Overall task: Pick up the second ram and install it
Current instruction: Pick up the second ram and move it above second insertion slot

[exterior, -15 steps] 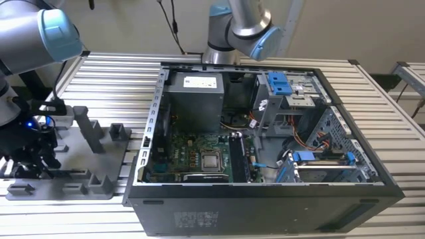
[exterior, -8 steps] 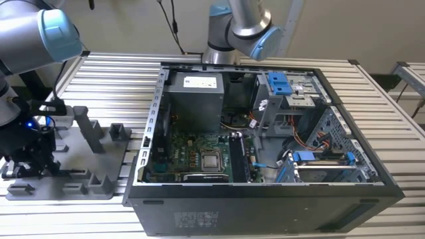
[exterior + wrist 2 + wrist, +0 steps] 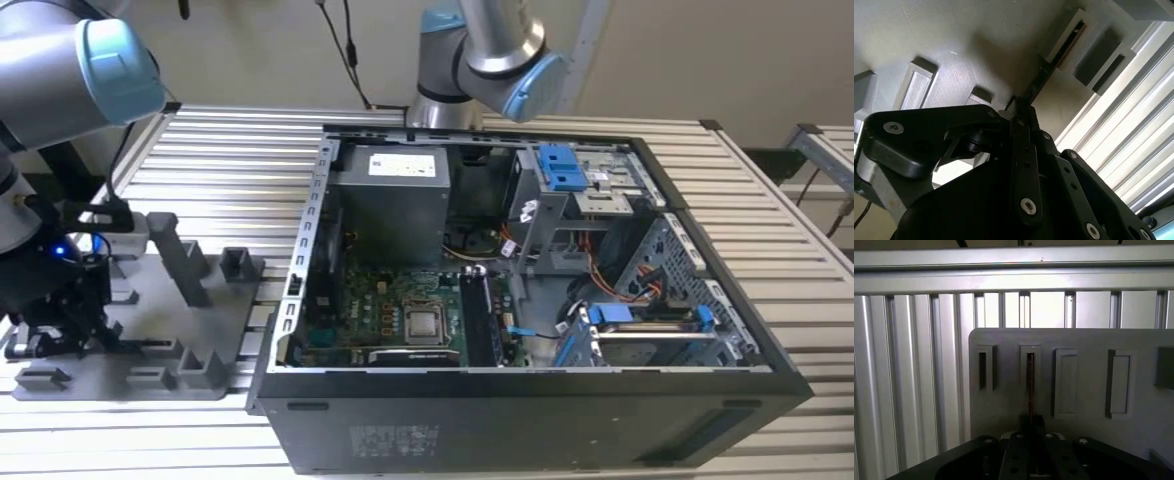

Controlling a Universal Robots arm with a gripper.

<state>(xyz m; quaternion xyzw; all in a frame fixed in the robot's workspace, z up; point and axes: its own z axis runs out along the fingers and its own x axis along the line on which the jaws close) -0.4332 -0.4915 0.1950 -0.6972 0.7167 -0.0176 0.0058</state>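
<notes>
The gripper (image 3: 1030, 420) is clamped on the second ram (image 3: 1030, 382), held edge-on, its long axis in line with the gray holder's (image 3: 1089, 339) slot.

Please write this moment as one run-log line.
end effector: shut on thin dark ram stick; ram stick: in slot of grey plastic holder plate; installed: no

2nd ram (image 3: 1030, 385): thin dark stick, edge-on, vert. in grey holder (image 3: 1089, 340) slot
</notes>
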